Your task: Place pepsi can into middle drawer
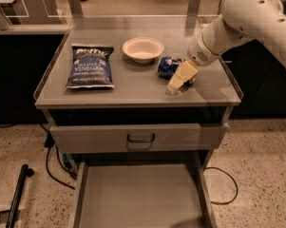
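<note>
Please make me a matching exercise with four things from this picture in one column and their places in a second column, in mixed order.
1 chip bag
2 bowl
3 can
4 drawer

A pulled open, low in front
B tabletop, left
C tabletop, beside the tool, right of the bowl
D tabletop, middle back

Pairs: 1-B, 2-D, 3-C, 4-A

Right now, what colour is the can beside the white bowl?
The pepsi can is blue, in the camera view; the gripper is close beside it.
</note>
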`<state>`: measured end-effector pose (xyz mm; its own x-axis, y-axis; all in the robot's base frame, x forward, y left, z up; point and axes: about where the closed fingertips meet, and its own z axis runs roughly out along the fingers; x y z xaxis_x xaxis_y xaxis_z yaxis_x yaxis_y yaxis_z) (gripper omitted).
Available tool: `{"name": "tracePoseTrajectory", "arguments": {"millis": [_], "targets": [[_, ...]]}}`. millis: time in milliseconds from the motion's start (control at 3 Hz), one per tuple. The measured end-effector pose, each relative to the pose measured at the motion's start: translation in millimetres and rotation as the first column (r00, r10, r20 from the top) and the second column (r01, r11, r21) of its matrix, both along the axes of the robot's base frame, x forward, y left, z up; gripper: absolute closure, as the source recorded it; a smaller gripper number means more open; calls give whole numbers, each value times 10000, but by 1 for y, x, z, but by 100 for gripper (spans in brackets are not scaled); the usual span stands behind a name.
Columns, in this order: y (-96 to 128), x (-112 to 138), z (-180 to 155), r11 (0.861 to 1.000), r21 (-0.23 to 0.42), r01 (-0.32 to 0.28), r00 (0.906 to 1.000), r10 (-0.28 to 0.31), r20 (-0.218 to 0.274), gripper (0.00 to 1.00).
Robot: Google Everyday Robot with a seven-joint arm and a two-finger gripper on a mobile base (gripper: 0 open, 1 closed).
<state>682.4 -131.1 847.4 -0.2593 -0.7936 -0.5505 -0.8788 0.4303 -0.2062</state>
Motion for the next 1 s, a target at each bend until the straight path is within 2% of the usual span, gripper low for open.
{"name": "tracePoseTrajectory", "arguments": {"millis": [333, 1000], "targets": [[0, 0, 0, 10000, 1, 1, 10000, -1, -8, 18], [0, 0, 0, 10000, 1, 0, 10000, 0, -9, 64]]}}
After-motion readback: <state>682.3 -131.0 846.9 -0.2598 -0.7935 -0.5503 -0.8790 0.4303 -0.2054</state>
